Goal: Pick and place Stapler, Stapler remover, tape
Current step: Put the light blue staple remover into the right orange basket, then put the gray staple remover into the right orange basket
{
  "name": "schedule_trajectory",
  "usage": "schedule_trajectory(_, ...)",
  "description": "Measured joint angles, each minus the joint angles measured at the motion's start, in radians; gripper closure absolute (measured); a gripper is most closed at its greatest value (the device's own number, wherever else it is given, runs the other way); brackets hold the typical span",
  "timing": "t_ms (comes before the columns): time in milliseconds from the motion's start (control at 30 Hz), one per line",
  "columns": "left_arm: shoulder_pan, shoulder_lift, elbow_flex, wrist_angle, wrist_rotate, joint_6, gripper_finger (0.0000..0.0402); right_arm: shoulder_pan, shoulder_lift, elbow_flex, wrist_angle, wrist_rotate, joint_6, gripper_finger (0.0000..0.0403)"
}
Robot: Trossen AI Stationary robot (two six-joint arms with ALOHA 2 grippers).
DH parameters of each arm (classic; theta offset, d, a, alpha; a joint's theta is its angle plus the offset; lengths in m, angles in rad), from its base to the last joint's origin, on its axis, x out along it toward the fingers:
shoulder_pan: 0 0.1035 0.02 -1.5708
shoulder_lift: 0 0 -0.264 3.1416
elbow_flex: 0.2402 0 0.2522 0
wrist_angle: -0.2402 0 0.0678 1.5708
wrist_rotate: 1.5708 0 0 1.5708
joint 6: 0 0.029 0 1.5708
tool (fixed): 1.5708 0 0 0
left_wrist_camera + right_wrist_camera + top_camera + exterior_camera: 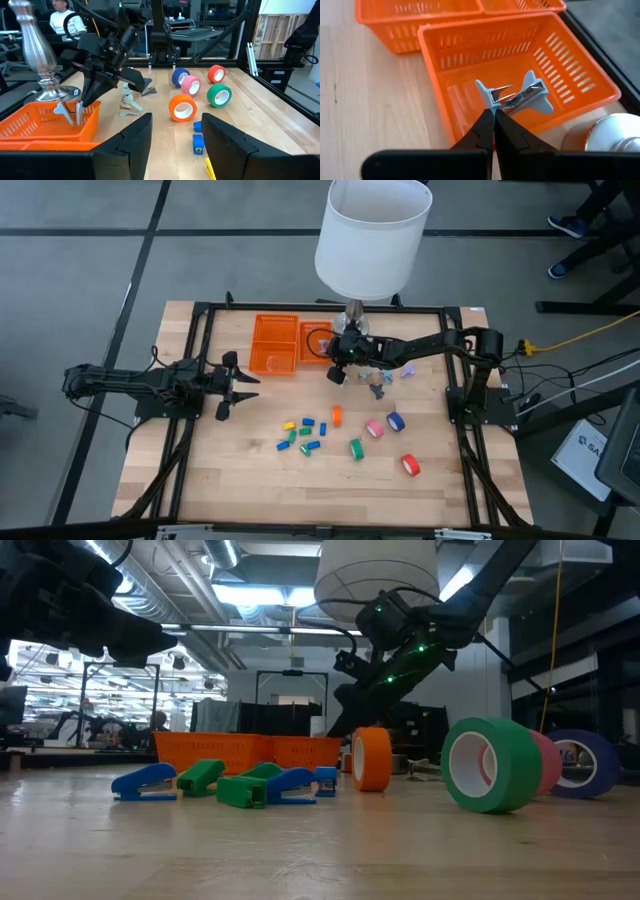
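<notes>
My right gripper (338, 372) hangs over the small orange basket (570, 75), shut on a light blue staple remover (520, 97). In the left wrist view the remover (67, 111) sits at the height of the basket's rim. Several more removers (378, 387) lie on the wood beside the lamp base. Tape rolls stand on edge on the table: orange (337, 416), pink (374, 428), blue (396, 421), green (356, 448) and red (410, 466). Small blue, green and yellow staplers (300, 434) lie in a cluster. My left gripper (238, 385) waits open at the table's left. My right gripper pinches the staple remover by one of its light blue wings (486, 96) between the two fingertips. The fingers slant down from above. The remover is lifted clear and juts out beyond the fingertips, its metal claws and other wing (537, 95) free above the basket's floor.
A larger orange basket (274, 343) adjoins the small one on its left. A lamp with a white shade (372, 235) and silver base (45, 75) stands just behind the baskets. A black frame (200, 320) borders the table. A person sits in the room beyond.
</notes>
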Motion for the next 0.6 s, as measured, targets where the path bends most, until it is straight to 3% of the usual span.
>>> schedule_trajectory(267, 0.000, 0.000, 0.000, 0.000, 0.000, 0.000, 0.0233, 0.000, 0.000, 0.000, -0.002, 0.000, -0.019, 0.0355)
schedule_trajectory(600, 0.000, 0.000, 0.000, 0.000, 0.000, 0.000, 0.0233, 0.000, 0.000, 0.019, -0.029, 0.001, -0.020, 0.0350)
